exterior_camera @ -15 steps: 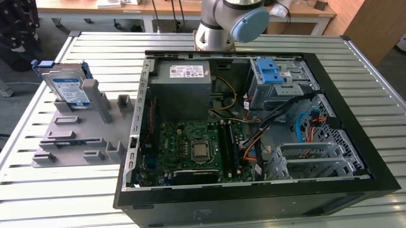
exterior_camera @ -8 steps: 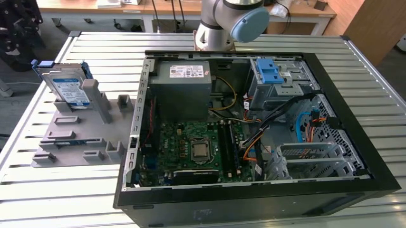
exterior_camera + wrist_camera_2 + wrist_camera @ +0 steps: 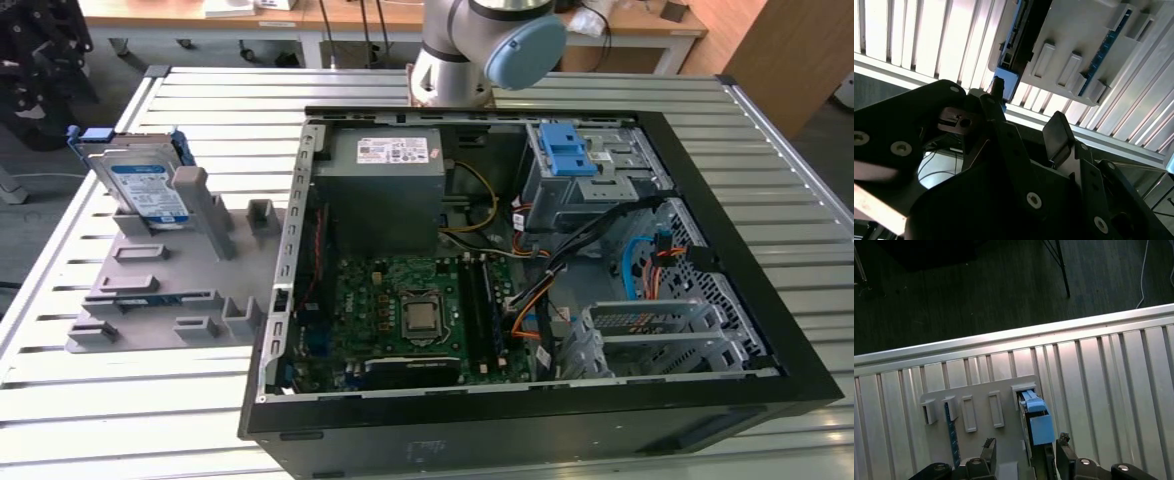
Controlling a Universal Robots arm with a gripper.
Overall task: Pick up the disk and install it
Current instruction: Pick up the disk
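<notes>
Set on a slatted table (image 3: 80,400), with an open case (image 3: 534,440) taking the exterior view's right and a grey rack (image 3: 160,270) just beside it on that view's left. Found upright at the rack's far end: the disk (image 3: 144,185), blue carrier (image 3: 1038,426) uppermost, not yet taken. Hangs over it with the gripper (image 3: 1025,442) spread, fingers (image 3: 1063,441) to either side of the carrier's end and apart from it. Likely to go wrong on an off-centre close: would shove the thin disk against its slot, tilt it, or pinch the plastic carrier instead of the metal sides; could also drag an unfixed rack across the table. At install, risks snagging the cables (image 3: 627,215) beside the cage (image 3: 621,170) in the case. Gives the label face, case and cage in the exterior view; gives the disk edge-on, lined up between the fingers, in the first wrist view; gives one pad (image 3: 1058,134) from behind, carrier corner beyond it, in the second wrist view.
</notes>
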